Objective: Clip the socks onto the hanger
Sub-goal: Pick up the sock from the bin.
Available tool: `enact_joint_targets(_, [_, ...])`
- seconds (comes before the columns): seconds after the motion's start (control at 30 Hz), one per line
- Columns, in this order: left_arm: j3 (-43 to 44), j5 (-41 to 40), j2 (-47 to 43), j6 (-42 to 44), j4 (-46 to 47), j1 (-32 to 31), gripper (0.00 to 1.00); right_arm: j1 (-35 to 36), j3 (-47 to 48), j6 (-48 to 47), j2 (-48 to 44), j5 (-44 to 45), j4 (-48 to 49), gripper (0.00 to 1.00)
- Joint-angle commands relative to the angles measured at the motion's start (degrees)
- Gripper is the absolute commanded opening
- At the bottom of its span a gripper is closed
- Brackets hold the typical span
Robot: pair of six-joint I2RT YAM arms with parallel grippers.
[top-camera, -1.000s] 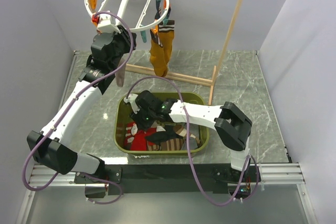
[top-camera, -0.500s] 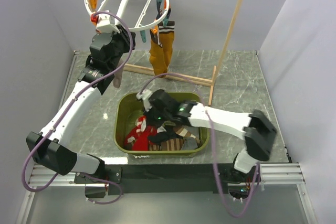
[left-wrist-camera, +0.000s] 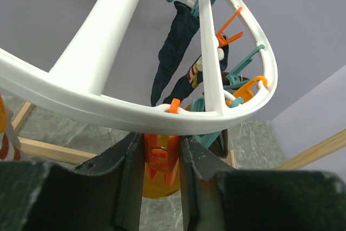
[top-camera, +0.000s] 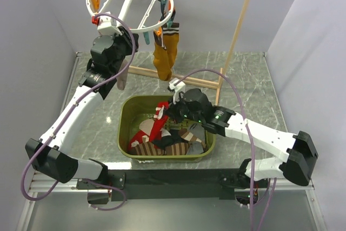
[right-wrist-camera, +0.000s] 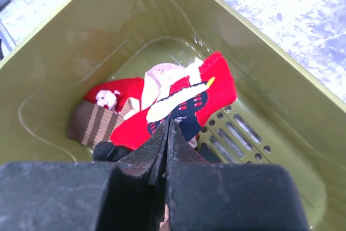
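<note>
The white ring hanger hangs from the rack rod at the back left. A mustard sock and a dark sock hang from its clips. Just under the ring, my left gripper is shut on an orange clip; in the top view this gripper sits at the ring's near-left rim. My right gripper is shut on a red sock with navy and white marks. In the top view this gripper holds the sock up over the basket. More socks lie in the basket.
The olive green basket stands mid-table, with a brown striped sock and another red sock inside. The wooden rack crosses the back. A grey-taupe sock hangs beside my left arm. Teal and orange clips dangle from the ring.
My right gripper has shut on the red sock and pulled it up and to the right out of the pile. The left gripper has stayed on the orange clip.
</note>
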Motion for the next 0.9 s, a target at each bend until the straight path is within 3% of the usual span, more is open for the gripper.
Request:
enact_joint_targets(0.0, [-0.19,-0.29,-2.74,-1.04,3.56,0.37,0.17,-1.56,-2.01,2.61,-5.10,-0.65,8.44,0.00])
enact_joint_targets(0.37, [-0.19,0.23,-2.92,-0.69,3.83,0.37,0.16,-3.86,-4.29,-2.93,-3.35,-1.63,-12.02,0.02])
enact_joint_targets(0.47, [0.51,1.11,-2.66,-0.69,3.56,0.37,0.16,-4.47,-6.23,-1.00,-4.76,-1.28,-13.70,0.18])
enact_joint_targets(0.5, [0.86,1.55,-2.31,-0.78,3.39,0.29,0.16,-4.65,-5.79,-0.56,-5.46,-1.02,-14.14,0.34])
enact_joint_targets(0.57, [0.86,3.12,-2.13,-1.31,3.04,0.37,0.16,-4.82,-4.57,0.41,-5.73,-0.23,-15.63,0.52])
enact_joint_targets(0.67, [-0.01,2.96,-2.13,-2.19,2.68,0.37,0.15,-5.09,-0.62,0.42,-4.77,0.48,-17.13,0.61])
enact_joint_targets(0.87, [-0.46,2.60,-2.22,-2.10,1.81,0.37,0.15,-5.09,8.00,3.13,6.37,4.52,-19.32,0.63])
